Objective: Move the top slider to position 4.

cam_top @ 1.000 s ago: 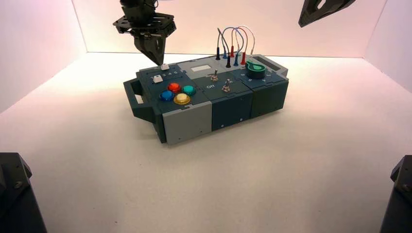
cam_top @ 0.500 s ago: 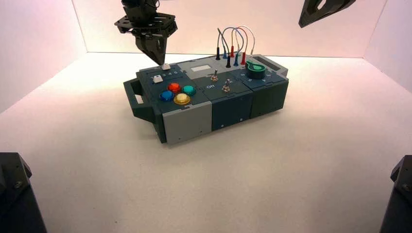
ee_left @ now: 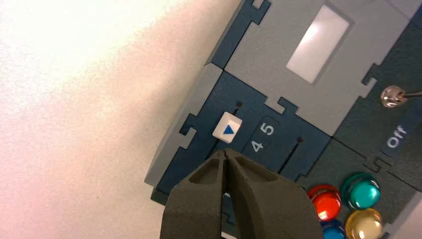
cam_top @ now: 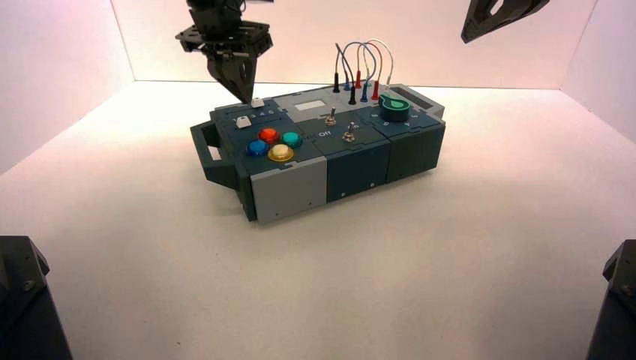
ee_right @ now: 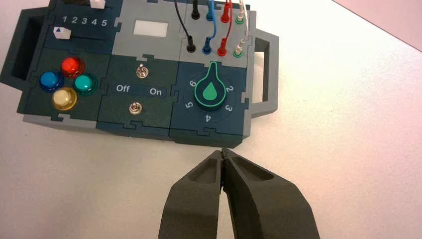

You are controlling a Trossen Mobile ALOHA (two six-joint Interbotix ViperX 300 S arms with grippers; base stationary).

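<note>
The top slider [ee_left: 228,127] has edged along its slot toward the higher numbers and now sits about level with the 4 [ee_left: 257,146]. My left pincer [ee_left: 224,152], pinched closed and empty, is just beside it; I judge the push nearly finished. My right pincer [ee_right: 223,151], also closed, waits in front of the box [ee_right: 134,130].

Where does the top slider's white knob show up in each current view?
High view: top slider knob, at the left gripper's tip.
Left wrist view: near centre, beside the numerals 4 and 5.
Right wrist view: top edge, left part.
Shared landmark: red button.
</note>
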